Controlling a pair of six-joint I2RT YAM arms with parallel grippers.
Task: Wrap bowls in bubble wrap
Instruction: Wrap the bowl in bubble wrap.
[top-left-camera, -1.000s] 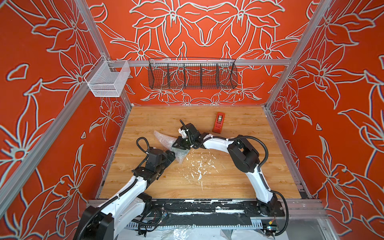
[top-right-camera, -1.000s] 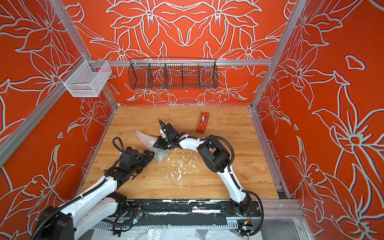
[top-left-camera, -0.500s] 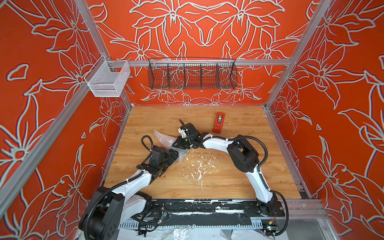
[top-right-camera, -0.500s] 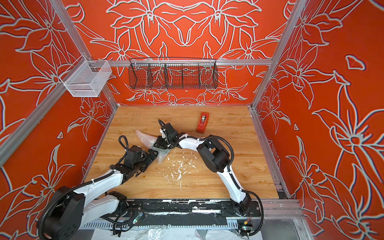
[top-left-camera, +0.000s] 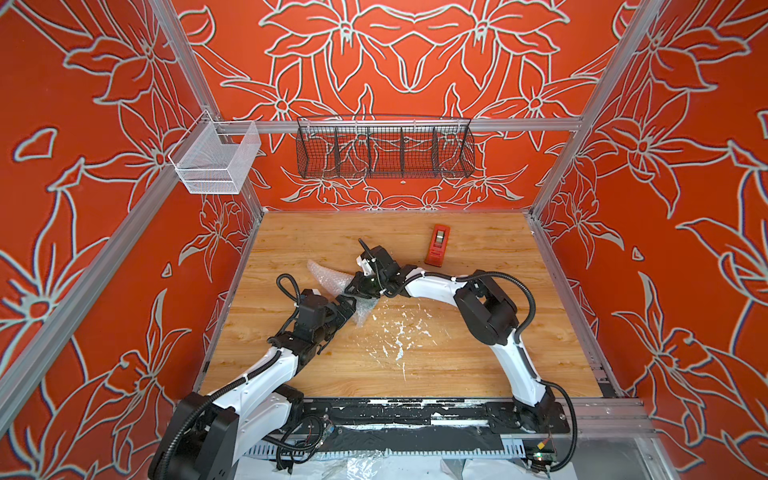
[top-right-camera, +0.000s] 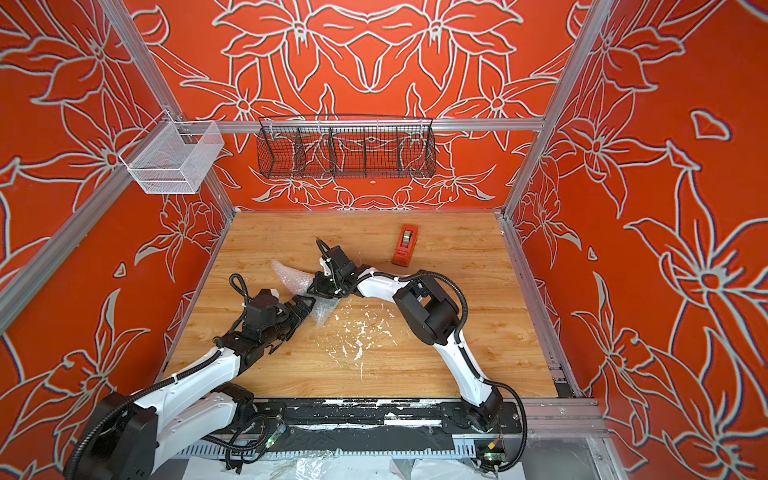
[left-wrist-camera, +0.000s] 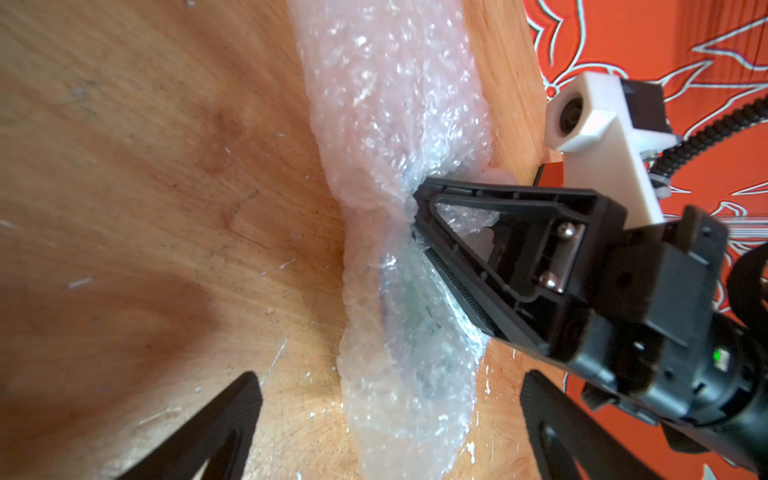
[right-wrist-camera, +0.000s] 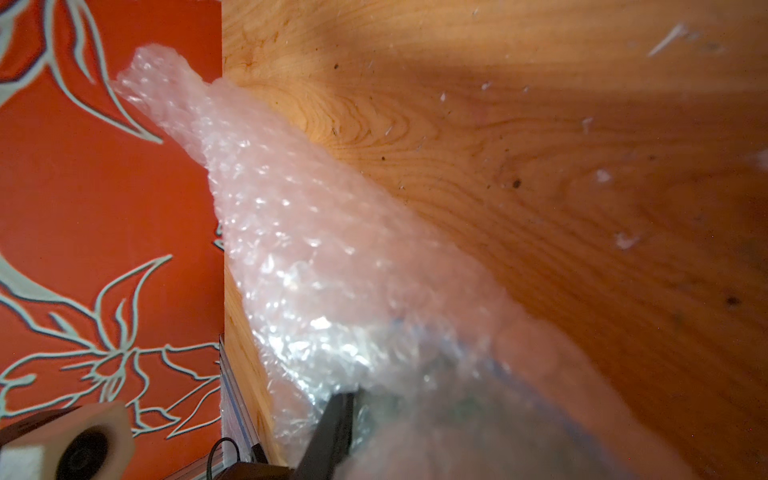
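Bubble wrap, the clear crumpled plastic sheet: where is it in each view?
In a top view: clear crumpled bubble wrap, left of the wooden table's centre.
In a top view: the same spot.
Left wrist: a band running edge to edge through the middle.
Right wrist: a diagonal band.
Shared landmark: the black right claw pinching the wrap, in all four.

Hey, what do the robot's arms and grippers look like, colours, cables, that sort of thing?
The left arm and right arm share white shells, black joints and black corrugated cables looping alongside. The left gripper and right gripper are black, with triangular cut-out fingers. A white camera block sits on the right wrist, with a small green light nearby.
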